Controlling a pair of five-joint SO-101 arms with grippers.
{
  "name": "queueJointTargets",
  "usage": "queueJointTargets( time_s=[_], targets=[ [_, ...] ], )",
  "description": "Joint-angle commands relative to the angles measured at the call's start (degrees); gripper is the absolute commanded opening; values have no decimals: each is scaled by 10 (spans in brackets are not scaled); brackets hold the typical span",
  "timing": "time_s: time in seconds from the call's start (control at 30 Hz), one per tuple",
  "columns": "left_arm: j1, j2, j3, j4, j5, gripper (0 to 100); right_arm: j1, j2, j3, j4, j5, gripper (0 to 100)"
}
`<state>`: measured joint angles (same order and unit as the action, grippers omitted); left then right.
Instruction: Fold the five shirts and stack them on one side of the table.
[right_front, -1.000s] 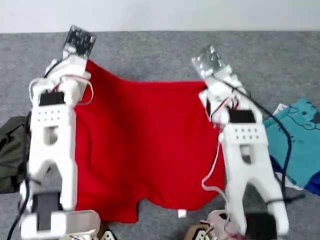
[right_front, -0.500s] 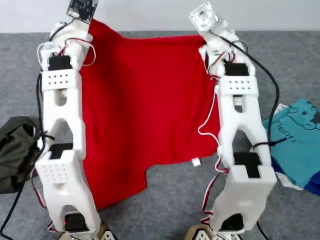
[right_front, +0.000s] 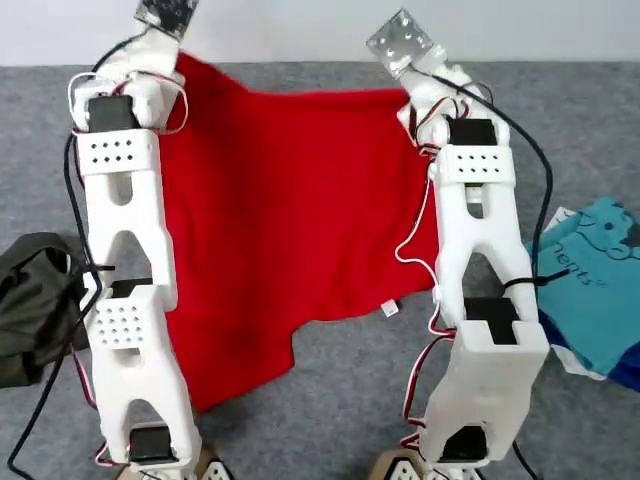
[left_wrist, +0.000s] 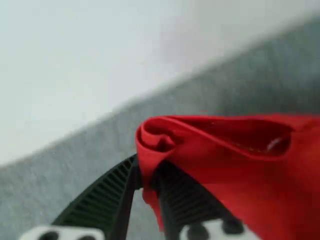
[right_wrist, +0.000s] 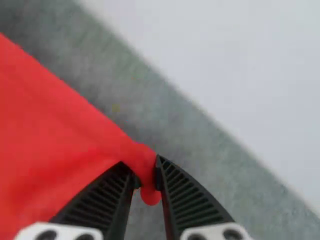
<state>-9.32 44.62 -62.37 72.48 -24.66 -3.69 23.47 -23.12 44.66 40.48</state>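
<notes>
The red shirt (right_front: 290, 220) lies spread across the middle of the grey tabletop (right_front: 340, 420), between the two arms, with its far edge close to the pale wall (right_front: 300, 30) at the back. Its near edge is uneven: it reaches closer on the left arm's side, and a small white tag (right_front: 389, 309) shows at the hem nearer the right arm.

The left gripper (left_wrist: 147, 172) is at the shirt's far corner on its own side. Its dark fingers (left_wrist: 107, 192) are nearly closed and pinch a bunched, rolled fold of red cloth between them. The right gripper (right_wrist: 145, 177) is at the opposite far corner, and its fingers (right_wrist: 177, 187) are likewise narrow, clamping a small nub of red fabric. Both corners are held well above the grey surface.

A teal shirt (right_front: 600, 290) with a printed front lies at the right edge of the tabletop — apart from the red one. A dark green shirt (right_front: 30, 300) sits crumpled at the left edge, beside the left arm (right_front: 120, 200).
</notes>
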Motion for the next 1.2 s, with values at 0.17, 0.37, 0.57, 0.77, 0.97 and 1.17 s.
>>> queueJointTargets(
  time_s=[0.17,0.37,0.57,0.77,0.97,1.17],
  targets=[
    [13,-11,-44,283,-88,6,27,-41,-35,171,47,10],
    [23,-47,15,282,-91,6,44,-39,-35,264,84,10],
    [62,-158,226,281,-128,6,52,-42,-35,350,103,10],
    [69,-298,436,281,-155,6,64,-42,-35,417,103,10],
    [69,-440,622,281,-197,6,87,-37,-33,461,105,10],
    [69,-569,778,281,-237,6,88,-37,-32,530,135,10]
  ],
)
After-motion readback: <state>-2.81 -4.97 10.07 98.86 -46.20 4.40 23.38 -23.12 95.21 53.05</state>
